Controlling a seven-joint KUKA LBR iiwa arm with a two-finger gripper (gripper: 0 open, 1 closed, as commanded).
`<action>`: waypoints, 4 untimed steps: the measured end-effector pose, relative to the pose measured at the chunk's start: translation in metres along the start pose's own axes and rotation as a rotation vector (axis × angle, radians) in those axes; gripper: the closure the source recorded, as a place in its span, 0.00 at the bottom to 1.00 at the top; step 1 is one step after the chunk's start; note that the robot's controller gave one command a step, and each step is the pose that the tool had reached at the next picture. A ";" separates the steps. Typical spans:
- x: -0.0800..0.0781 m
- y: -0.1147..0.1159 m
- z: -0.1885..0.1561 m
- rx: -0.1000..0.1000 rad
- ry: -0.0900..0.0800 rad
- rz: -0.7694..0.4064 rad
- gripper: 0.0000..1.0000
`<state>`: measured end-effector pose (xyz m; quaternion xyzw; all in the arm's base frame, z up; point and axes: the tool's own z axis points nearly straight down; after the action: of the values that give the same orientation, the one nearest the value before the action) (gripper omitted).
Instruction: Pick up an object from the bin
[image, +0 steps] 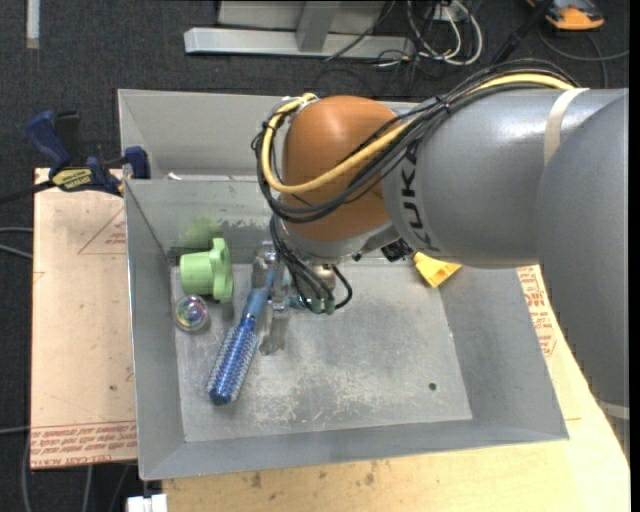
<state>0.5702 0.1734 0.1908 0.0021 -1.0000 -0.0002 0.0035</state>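
**Gripper down at the handle end of a blue brush, left half of the bin**

The gripper (268, 300) is low in the grey metal bin (150, 330), left of the middle of its floor, at the upper end of a blue brush (232, 365). The brush lies slantwise, its bristled head toward the near left corner and its thin handle running up and to the right into the gripper. Whether the gripper is clenched on the handle or released cannot be told, because the wrist hides the contact.

The left side is crowded. A green plastic spool (207, 268) sits just beside the gripper, close under the sloping left wall. A small clear, shimmering ball (191, 314) lies below the spool, between the wall and the brush, near both but touching neither as far as can be seen. The brush head ends near the foot of the near wall, still on the flat floor.

The right side has room. From the gripper to the right wall and down to the near wall the floor is open. A yellow piece (437, 268) peeks out from under the arm (500, 170) near the far right, well apart from the brush.

The arm's orange cover (330, 165), looped with black and yellow cables (300, 190), hangs over the far middle of the bin and hides the floor beneath it.

The bin's floor is dull grey metal, scuffed pale and speckled in the middle. Outside the bin, the floor of the room is dark.
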 end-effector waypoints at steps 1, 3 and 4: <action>-0.006 0.004 0.123 0.001 -0.004 -0.498 0.00; 0.011 0.023 0.091 0.002 -0.007 -0.930 0.00; 0.017 0.021 0.122 0.002 -0.006 -1.095 0.00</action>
<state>0.5525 0.1945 0.0690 0.5223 -0.8528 -0.0009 0.0002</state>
